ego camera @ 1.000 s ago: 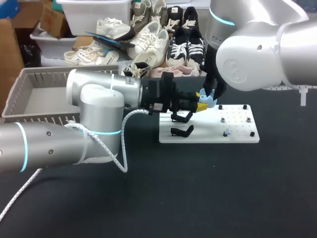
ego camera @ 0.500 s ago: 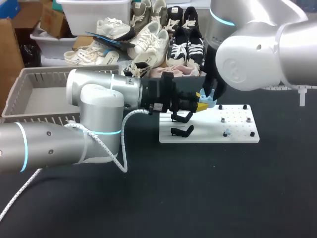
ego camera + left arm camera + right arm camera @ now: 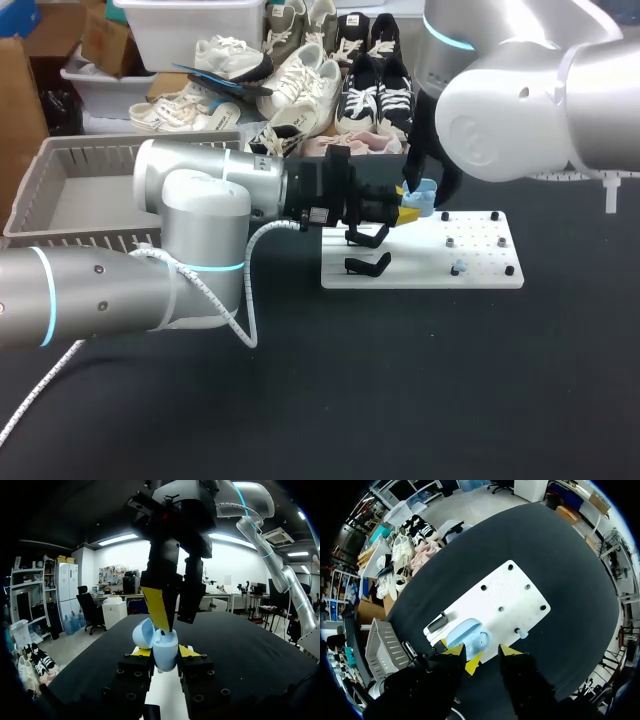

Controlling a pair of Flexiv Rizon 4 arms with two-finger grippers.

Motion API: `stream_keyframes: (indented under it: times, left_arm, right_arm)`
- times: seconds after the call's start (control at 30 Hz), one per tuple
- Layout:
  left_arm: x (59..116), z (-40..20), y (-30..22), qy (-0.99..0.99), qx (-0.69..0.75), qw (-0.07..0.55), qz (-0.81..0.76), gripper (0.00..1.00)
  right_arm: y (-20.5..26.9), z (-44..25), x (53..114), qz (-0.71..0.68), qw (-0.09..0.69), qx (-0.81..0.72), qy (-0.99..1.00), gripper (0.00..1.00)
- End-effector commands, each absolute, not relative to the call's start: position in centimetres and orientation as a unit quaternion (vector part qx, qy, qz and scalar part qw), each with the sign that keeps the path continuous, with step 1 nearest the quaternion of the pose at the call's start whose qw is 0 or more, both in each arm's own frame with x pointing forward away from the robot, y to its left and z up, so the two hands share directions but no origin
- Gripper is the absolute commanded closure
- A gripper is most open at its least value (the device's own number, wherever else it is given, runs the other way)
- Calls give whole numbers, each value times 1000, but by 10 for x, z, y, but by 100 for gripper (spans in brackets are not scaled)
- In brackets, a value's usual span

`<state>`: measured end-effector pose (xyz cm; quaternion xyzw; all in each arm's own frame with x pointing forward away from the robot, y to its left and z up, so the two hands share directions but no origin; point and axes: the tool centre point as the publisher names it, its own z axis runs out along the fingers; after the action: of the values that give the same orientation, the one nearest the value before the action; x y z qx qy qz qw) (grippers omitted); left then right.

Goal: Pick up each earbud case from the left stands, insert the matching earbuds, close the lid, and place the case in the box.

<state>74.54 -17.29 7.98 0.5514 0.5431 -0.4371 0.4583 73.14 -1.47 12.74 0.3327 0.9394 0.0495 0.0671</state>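
Since a second ago the right end effector [image 3: 175, 623] has opened wider above the earbud case [image 3: 165, 657], so more of the pale blue shell shows in the head view; the left arm has not shifted. Well below both end effectors lies the dark surface [image 3: 400, 380]. The grey basket [image 3: 120, 143] stands far to the left of the left end effector [image 3: 165, 652], and the white plate [image 3: 505, 595] lies under the right one. The left end effector is clamped on the case's lower sides, holding it upright in the air with its lid [image 3: 143, 632] swung open. The right one hangs just above, its fingers a narrow gap apart with nothing visible between them and one yellow tip at the case's mouth. Just beside the right end effector, one small blue earbud [image 3: 521, 633] sits on a peg of the plate. I judge three risks. The yellow tip could snag the open lid as it withdraws and twist the case in its two-point grip. An earbud not fully seated, which I cannot tell from here, would block the lid. The tiny rounded earbud on the peg could squirt from the tips when pinched.
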Motion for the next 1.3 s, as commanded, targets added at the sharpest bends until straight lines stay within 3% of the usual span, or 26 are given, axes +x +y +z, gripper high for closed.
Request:
stream_keyframes:
  times: [0.03,0.23,0.67,1.3]
  left_arm:
    - [745,80,-173,543,551,460,-436,100]
    - [745,80,-173,543,551,460,-436,100]
    - [745,80,-173,543,551,460,-436,100]
    - [745,80,-173,543,551,460,-436,100]
  right_arm:
    - [-17,129,710,54,81,330,939,58]
    - [-27,120,698,52,82,331,939,54]
    - [-38,99,675,30,160,293,942,51]
    - [-54,43,677,64,168,324,929,51]
